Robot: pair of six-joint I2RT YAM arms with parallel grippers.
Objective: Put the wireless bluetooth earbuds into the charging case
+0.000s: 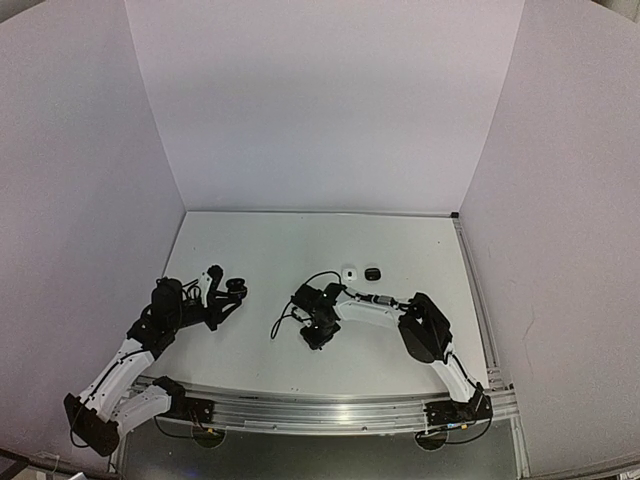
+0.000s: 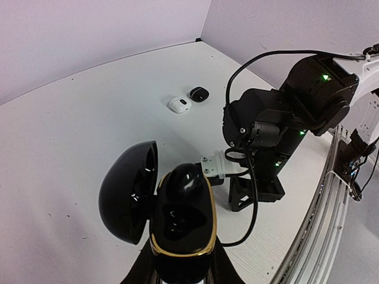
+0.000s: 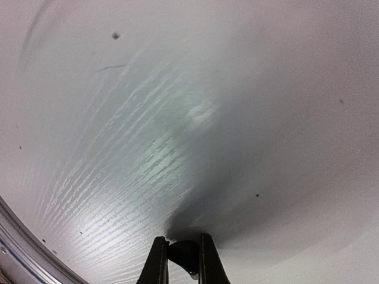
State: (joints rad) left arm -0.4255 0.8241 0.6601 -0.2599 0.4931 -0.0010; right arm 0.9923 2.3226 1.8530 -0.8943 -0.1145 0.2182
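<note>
- Pinching a small black earbud (image 3: 186, 259) between its two fingers, the right gripper (image 3: 182, 253) hangs low over the white table (image 1: 400, 240); whether the bud touches the surface cannot be told.
- The left gripper (image 2: 180, 263) clamps the base of a black charging case (image 2: 180, 228) with a gold rim, its lid (image 2: 130, 192) swung open to the left.
- The case's glossy interior shows a black bud sitting inside.
- A white case (image 2: 179, 105) and a second black case (image 2: 199, 93) lie side by side farther back, just behind the right arm.

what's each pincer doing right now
left pincer: closed on the open black case
right pincer: closed on a small black earbud
</note>
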